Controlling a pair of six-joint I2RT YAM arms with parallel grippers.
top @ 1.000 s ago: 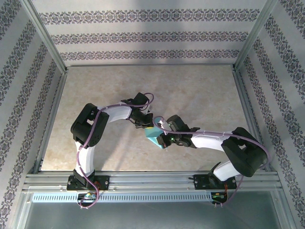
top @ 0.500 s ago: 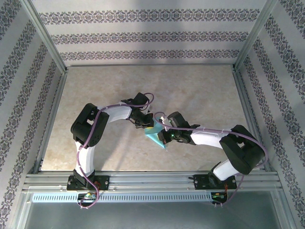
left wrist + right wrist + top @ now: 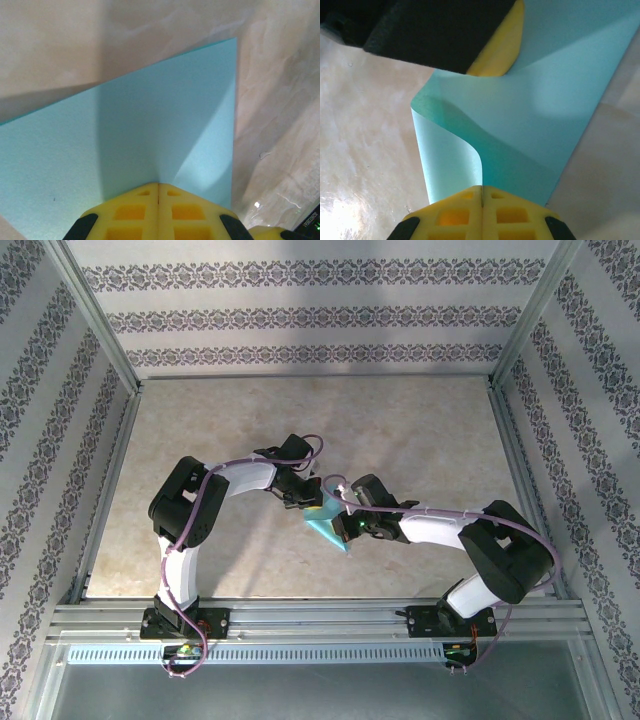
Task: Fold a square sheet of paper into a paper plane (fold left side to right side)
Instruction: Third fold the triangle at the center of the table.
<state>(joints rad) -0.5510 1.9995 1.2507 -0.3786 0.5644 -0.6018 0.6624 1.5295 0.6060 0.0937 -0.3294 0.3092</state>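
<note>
Top external view: a turquoise sheet point(image 3: 325, 532) is held between two claws near the middle of a pale, marbled bench point(image 3: 420, 430). The left claw point(image 3: 306, 502) meets the sheet's left side and the right claw point(image 3: 345, 528) its right side. Both wrists crowd over the sheet, so it shows as a small blue wedge with one corner pointing toward the near rail point(image 3: 300, 620).

Bare bench lies open beyond the sheet, and to its left and right. On the near side of the sheet, a narrower strip of bench runs up to the rail that carries both arm bases. Metal posts and walls point(image 3: 300, 320) papered in grey floral bands enclose the bench on three sides.

In the left wrist view, that claw's yellow pads are pressed fully together on the sheet's near edge. The paper spreads away from them, smooth and flat, with a straight right edge and a sharp far corner. Its left part is cut off by the frame, and a broad shadow crosses it.

In the right wrist view, that claw's pads are likewise closed tight, pinching a curled edge of the sheet. The paper loops up from the tips and runs on to the other claw's yellow pad and black body. The frame's edge cuts off the sheet's far end.
</note>
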